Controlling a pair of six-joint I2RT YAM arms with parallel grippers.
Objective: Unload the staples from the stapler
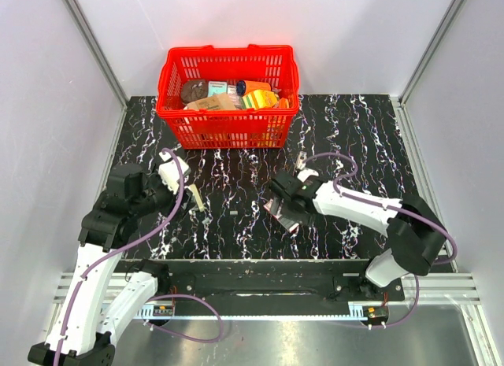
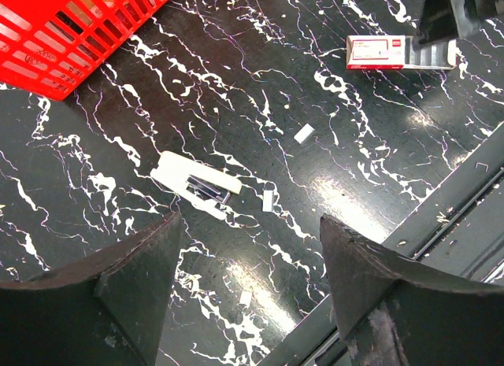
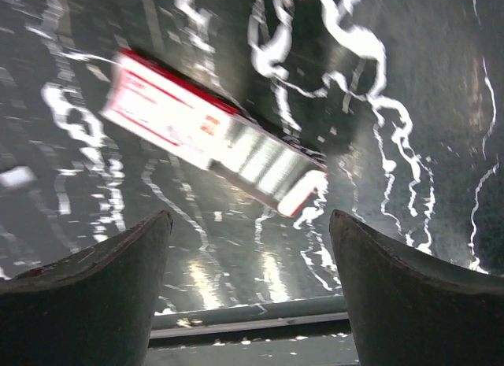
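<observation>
1. You have a red basket (image 1: 227, 122) of mixed goods at the far edge of the black marbled worktop (image 1: 346, 130).
2. Your left claw (image 1: 181, 194) hangs just beside the pale stapler (image 1: 195, 199).
3. Your right claw (image 1: 277, 207) hovers near the worktop's middle.

the white-and-red box (image 3: 213, 142) is blurred, the stapler (image 1: 194, 199) tiny overhead.

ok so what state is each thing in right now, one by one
stapler: lying on the table, not held; open or shut unclear
small pale strips: loose on the table near the stapler
staple box: lying flat, inner tray seems slid partly out
red basket: upright, holding assorted items
left end effector: open, empty, above the stapler
right end effector: open, empty, above the staple box
</observation>
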